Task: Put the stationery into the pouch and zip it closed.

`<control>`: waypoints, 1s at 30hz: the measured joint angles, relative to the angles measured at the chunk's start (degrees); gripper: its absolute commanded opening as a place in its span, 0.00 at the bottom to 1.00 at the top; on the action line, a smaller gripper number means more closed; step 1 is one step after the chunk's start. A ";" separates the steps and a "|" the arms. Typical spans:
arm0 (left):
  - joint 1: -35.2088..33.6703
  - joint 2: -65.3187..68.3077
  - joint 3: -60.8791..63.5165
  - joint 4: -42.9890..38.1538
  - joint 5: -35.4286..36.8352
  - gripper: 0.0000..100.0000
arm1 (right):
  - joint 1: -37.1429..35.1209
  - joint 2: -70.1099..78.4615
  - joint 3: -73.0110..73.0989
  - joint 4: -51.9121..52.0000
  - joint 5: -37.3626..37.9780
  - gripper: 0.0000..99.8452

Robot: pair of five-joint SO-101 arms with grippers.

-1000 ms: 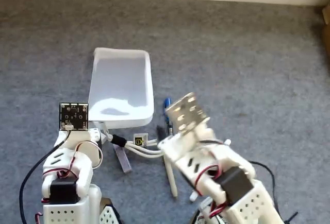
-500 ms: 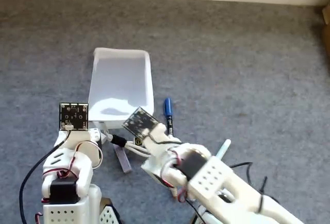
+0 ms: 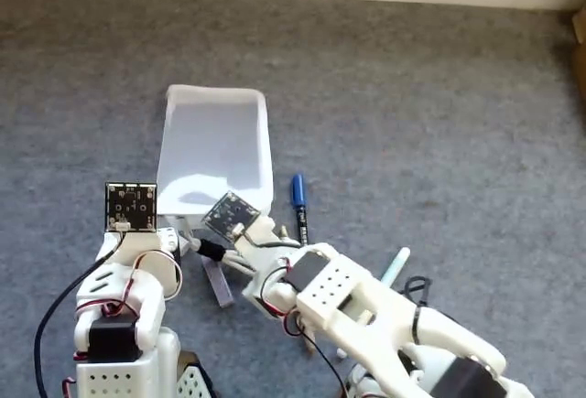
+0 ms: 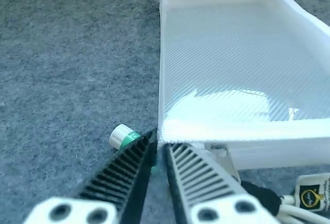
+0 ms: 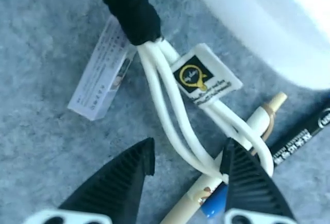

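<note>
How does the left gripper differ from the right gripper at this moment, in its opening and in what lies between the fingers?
The left gripper is shut to a thin slit; the right gripper is partly open. The left seems to pinch a corner of the pouch; the right straddles the white cord loop, gripping nothing. Both have black ribbed fingers and sit low over the carpet.

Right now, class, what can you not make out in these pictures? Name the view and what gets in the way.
Left wrist view: the green-capped item is mostly behind the left gripper; its kind is unclear.
Left wrist view: the pouch has a frosted wall that blurs anything inside.
High view: the right arm covers the teal pen at its lower end.
Right wrist view: the black marker runs off the picture's edge.
</note>
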 measured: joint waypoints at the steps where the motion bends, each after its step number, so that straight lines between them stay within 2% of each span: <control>1: 0.00 0.00 0.00 0.00 0.00 0.01 | -0.09 1.05 -0.35 -0.35 0.70 0.21; 3: 0.00 0.00 0.00 0.00 0.00 0.01 | -0.09 3.43 -1.58 -0.62 1.23 0.19; 9: 0.00 0.00 0.00 0.00 0.00 0.01 | 0.35 12.04 -6.68 -0.62 2.11 0.05; 17: 0.00 0.00 0.00 0.00 0.00 0.01 | 0.09 14.51 -11.16 5.54 7.65 0.01; 30: 0.00 0.00 0.00 0.00 0.00 0.01 | 14.42 -6.86 -11.16 11.78 8.09 0.01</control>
